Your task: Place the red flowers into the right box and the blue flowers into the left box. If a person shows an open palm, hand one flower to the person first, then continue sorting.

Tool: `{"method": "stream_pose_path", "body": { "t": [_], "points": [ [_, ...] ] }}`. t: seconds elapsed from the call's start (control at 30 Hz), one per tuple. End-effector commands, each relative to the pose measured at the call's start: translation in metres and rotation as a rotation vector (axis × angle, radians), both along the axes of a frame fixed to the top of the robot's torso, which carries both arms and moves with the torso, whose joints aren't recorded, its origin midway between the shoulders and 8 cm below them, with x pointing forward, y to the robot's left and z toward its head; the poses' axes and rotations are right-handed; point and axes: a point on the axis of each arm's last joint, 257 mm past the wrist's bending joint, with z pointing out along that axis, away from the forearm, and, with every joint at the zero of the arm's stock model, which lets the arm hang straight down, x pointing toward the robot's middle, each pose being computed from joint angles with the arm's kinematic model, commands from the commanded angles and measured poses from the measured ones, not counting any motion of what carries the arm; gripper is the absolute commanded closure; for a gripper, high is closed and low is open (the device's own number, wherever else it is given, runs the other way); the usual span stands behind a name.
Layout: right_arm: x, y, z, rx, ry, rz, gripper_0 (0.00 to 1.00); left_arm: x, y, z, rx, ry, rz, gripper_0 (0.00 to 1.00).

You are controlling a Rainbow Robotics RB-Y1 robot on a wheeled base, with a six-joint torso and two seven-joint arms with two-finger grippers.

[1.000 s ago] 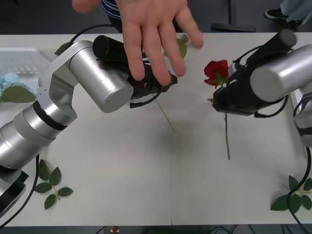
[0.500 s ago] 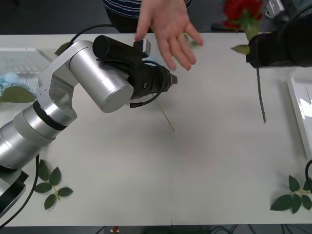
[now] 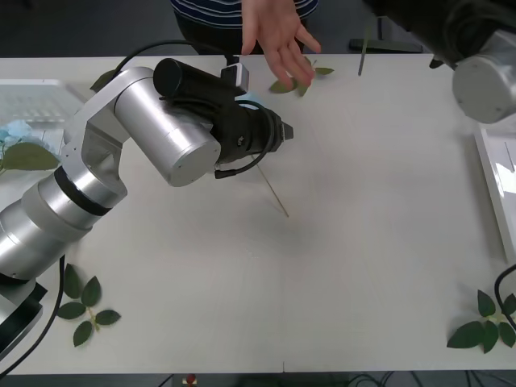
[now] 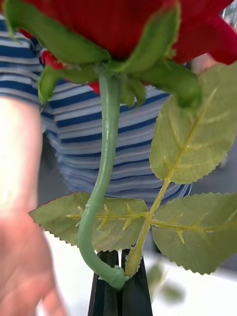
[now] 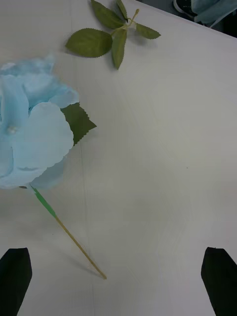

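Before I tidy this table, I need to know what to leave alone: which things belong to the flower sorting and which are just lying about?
Job:
- red rose, shut in right tool
- blue hydrangea, below open left tool
- left box
- right box
- person's open palm

Lying about:
- leaf sprigs

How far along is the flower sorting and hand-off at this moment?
Done: one blue flower lies in the left box. In hand: right tool grips a red rose near the person's hand. Left: the blue flower under the open left tool, still on the table.
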Motion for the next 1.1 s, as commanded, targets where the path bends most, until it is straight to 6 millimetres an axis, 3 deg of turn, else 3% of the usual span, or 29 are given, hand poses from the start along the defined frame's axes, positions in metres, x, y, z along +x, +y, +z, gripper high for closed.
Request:
{"method": "stream_pose_path", "body": {
  "t": [0.03,0.2,0.37,0.63,1.1],
  "points": [
    [0.008,0.021,0.060,0.039,-0.096,-0.006,1.00,0.000,-0.015,0.030,-0.015,-0.056,-0.042,0.00],
    [0.030,0.032,0.082,0.049,-0.109,-0.040,1.00,0.000,-0.015,0.030,-0.015,-0.056,-0.042,0.00],
    [0.042,0.044,0.085,0.027,-0.113,-0.066,1.00,0.000,-0.015,0.030,-0.015,-0.056,-0.042,0.00],
    [0.042,0.058,0.077,0.017,-0.109,-0.064,1.00,0.000,-0.015,0.030,-0.015,-0.056,-0.042,0.00],
    [0.042,0.058,0.077,0.017,-0.109,-0.064,1.00,0.000,-0.015,0.030,-0.015,-0.056,-0.042,0.00]
  ]
}}
